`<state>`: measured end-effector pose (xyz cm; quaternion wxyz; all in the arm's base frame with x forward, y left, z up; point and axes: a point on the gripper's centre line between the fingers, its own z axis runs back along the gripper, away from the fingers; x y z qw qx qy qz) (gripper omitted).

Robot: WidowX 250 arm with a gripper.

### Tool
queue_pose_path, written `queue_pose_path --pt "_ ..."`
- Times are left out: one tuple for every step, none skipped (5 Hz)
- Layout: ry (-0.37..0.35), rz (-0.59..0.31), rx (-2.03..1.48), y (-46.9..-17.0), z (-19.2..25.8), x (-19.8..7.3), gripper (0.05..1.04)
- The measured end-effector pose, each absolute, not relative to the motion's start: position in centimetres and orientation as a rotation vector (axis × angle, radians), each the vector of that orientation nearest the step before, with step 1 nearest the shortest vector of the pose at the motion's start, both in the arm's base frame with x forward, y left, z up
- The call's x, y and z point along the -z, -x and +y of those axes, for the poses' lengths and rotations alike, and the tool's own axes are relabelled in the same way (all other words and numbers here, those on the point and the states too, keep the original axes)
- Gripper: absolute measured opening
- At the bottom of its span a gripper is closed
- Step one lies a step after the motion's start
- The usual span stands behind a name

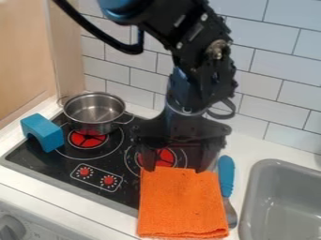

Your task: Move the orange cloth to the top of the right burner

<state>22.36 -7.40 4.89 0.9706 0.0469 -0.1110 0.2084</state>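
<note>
Black two-finger gripper's fingers [148, 158]: wide apart, nothing seen gripped. Rectangular orange fabric cloth [182, 204] extends nearward from them; round red right burner [165, 158] lies beyond its far edge.

Metal pot [94, 115] at left burner [87, 139]; blue arched block [42, 132] nearby; blue-handled tool [226, 174], maybe spatula, beside grey sink [249, 201].

Camera view: one, fixed; you look down at a slant from the near side
Tiled wall [276, 61]: far side; you face it across the stove [37, 161]
Stove: left of centre, close to you
Sink [248, 197]: right; your view cuts it off
</note>
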Motion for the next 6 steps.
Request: queue_pose_path --pt "-0.075 -0.2 -0.437 -22.6 -7.3 -4.1 0.999" --pt "-0.062 -0.185 -0.449 -22.8 -6.9 -3.4 0.999" --pt "-0.062 -0.157 -0.464 -22.5 -6.2 -2.4 0.999" --pt "-0.062 -0.141 -0.463 -22.6 -5.9 -1.4 0.999" --pt "-0.076 -0.12 -0.451 -22.5 -5.8 -0.3 0.999" --pt "-0.074 -0.103 -0.438 -23.0 -6.1 0.2 0.999"
